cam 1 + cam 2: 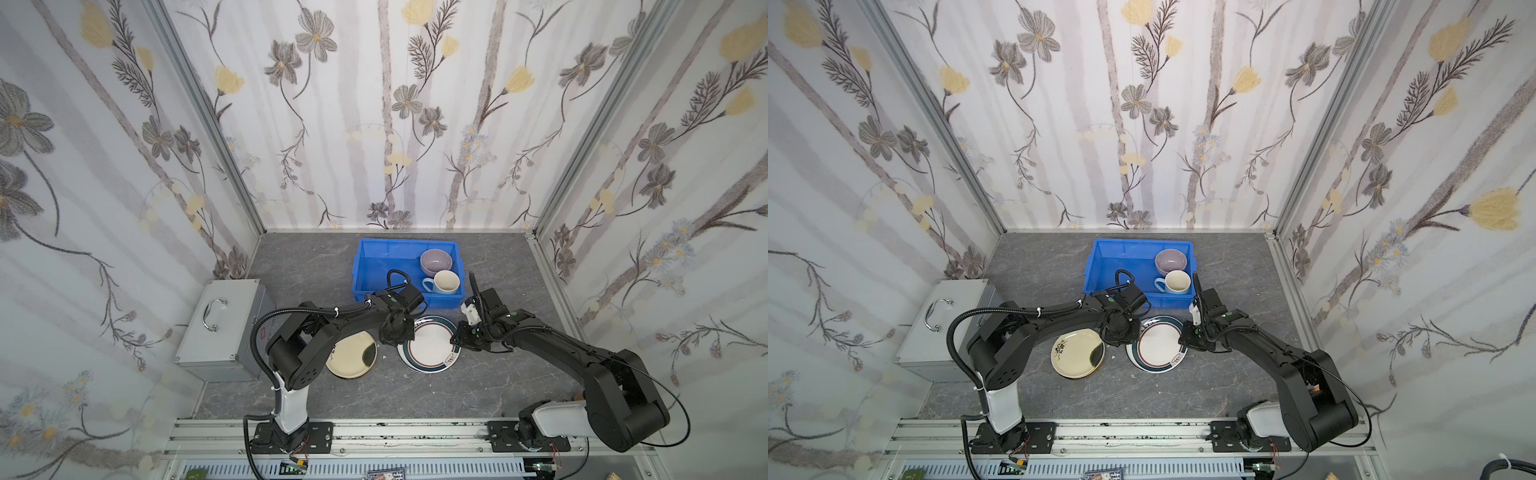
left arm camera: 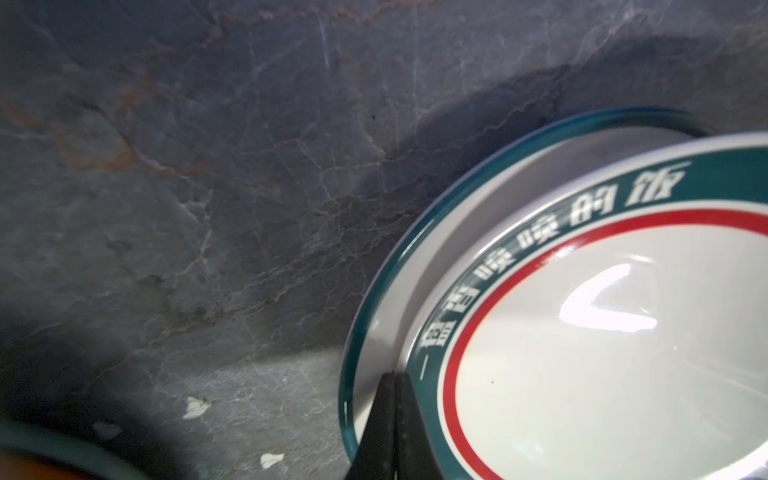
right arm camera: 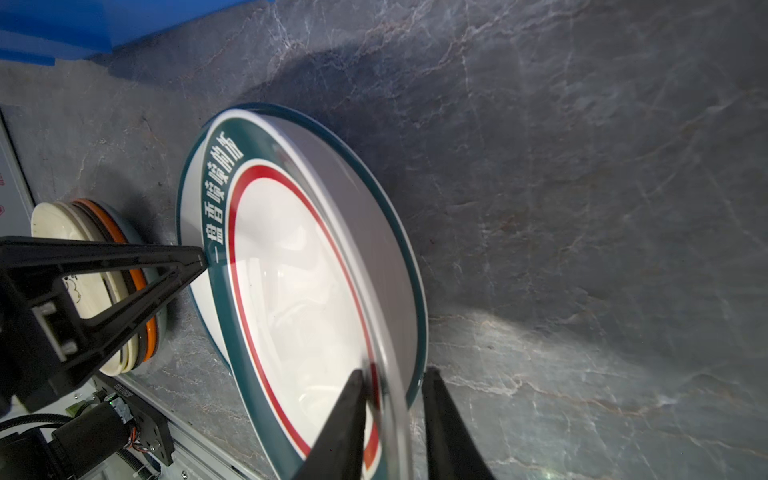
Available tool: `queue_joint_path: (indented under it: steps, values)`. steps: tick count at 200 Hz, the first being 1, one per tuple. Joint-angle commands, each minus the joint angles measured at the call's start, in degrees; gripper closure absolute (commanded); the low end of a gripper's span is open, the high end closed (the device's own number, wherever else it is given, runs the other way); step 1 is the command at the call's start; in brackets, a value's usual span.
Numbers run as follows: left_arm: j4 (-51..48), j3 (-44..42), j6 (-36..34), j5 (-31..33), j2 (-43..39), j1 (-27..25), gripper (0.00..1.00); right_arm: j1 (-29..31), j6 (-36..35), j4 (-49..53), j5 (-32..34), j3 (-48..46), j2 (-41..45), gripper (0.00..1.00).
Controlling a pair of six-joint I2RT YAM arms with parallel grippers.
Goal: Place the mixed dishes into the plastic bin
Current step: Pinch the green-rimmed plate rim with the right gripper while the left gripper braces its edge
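Observation:
The blue plastic bin [image 1: 362, 270] [image 1: 1097, 266] holds a lilac bowl [image 1: 435, 261] and a pale-blue mug [image 1: 446, 282]. In front of it a teal-banded plate with a red ring [image 1: 432, 343] [image 3: 291, 291] lies tilted on a second teal-rimmed plate [image 2: 415, 270] [image 3: 365, 232]. My left gripper [image 1: 410, 337] [image 2: 394, 378] is shut, its tip wedged at the upper plate's left edge between the two plates. At the right rim my right gripper [image 1: 455, 338] [image 3: 395, 372] is open: one finger is over the plate's inside, the other outside the rims. A cream flowered plate [image 1: 349, 353] tops a stack further left.
A silver metal case with a handle [image 1: 224, 328] stands at the left wall. An orange plate edge [image 3: 141, 282] shows within the cream stack. Small white chips [image 2: 195, 407] lie on the grey marbled table [image 1: 415, 395]. The bin's left half shows bare blue floor.

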State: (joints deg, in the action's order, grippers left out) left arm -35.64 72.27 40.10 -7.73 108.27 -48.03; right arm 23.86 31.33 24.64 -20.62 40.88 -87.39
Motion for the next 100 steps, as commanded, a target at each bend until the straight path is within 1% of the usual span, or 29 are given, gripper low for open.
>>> queue_joint_path:
  steps: [1, 18, 43, 64, 90, 100]
  values:
    - [-1.2, 1.1, -0.3, 0.0, 0.9, 0.0, 1.0, 0.0, -0.7, -3.4, -3.0, 0.4, -0.5, 0.76]
    - [-1.5, 1.7, -0.5, -0.1, 1.3, 0.0, 1.0, -0.2, -0.7, -3.6, -3.4, 0.4, -0.8, 0.78]
    - [-2.1, 2.7, -0.7, 0.1, 1.5, 0.0, 1.0, -0.9, -0.8, -3.6, -4.7, 0.5, -0.9, 0.86]
    - [-2.8, 3.3, -1.1, 0.5, 1.6, 0.0, 1.0, -1.4, -0.9, -3.4, -6.3, 0.9, -0.3, 0.88]
    - [-3.9, 4.2, -1.8, 0.9, 1.6, 0.0, 1.0, -1.6, -2.0, -1.8, -6.6, 1.6, 0.0, 0.89]
    - [-4.3, 4.5, -2.2, 1.0, 1.5, 0.1, 0.96, -1.7, -2.4, -1.5, -6.5, 1.6, 0.0, 0.9]
